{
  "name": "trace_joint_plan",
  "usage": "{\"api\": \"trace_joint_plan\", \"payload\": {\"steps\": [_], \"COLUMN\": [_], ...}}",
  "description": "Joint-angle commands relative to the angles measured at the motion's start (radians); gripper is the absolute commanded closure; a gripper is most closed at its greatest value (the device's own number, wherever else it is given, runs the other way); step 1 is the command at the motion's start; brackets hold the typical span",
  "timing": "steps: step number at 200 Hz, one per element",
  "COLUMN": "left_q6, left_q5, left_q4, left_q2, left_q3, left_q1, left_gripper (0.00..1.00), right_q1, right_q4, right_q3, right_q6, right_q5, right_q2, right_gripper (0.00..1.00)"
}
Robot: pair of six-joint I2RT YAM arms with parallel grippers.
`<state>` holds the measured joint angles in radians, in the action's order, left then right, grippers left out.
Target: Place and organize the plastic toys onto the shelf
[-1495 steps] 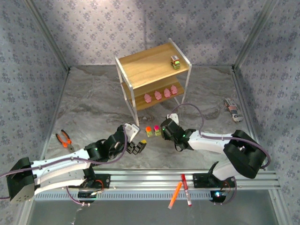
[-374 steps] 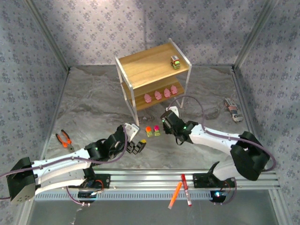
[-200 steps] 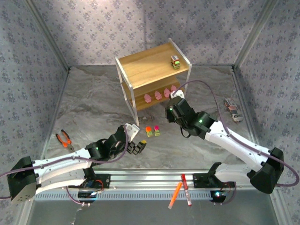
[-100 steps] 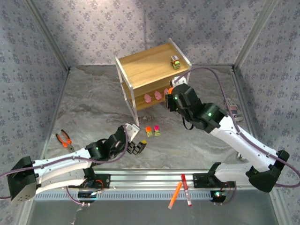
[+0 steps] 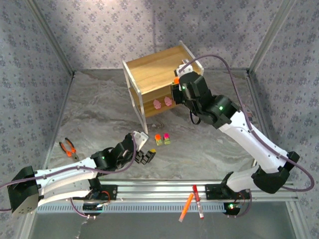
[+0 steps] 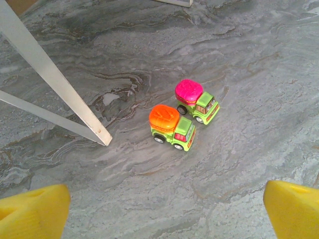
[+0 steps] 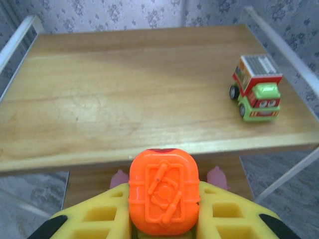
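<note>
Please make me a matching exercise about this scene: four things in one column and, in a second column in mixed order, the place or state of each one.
Column one
1. grey-topped truck
2. pink-topped truck
3. pink pigs
4. right pincer

Column two
A. standing on the table
B. shut on an orange-topped truck
C. on the upper board of the shelf
D. on the lower board

Pairs: 1-C, 2-A, 3-D, 4-B
</note>
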<state>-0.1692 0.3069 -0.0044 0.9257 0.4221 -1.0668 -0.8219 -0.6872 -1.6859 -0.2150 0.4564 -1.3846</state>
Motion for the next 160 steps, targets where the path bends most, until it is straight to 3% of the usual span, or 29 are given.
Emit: {"api": "trace_joint_plan", "payload": {"steps": [1,73,160], "left_q6": [-0.013,-0.012,-0.01], "left_q5": [-0.005,0.0,-0.004], "left_q4": [-0.008,-0.009,-0.009], "left_q2": [-0.004,-0.008,-0.02], "left_q3": [0.023,0.023,0.018], "left_q1": [0.005,0.005,0.005], "left_gripper": [0.01,0.01,0.01], "right_q1": [0.021,0.108,0.235], "right_q4": [-0.035,-0.168,-0.276], "right_q3": [-0.088,-0.363,-0.553], "right_q6": [0.05,0.088,0.105], "right_q5": [-0.009,-0.094,-0.238], "right_q2": [-0.036,-0.228,-0.378], "right_gripper": [0.73,0.74,0.75]}}
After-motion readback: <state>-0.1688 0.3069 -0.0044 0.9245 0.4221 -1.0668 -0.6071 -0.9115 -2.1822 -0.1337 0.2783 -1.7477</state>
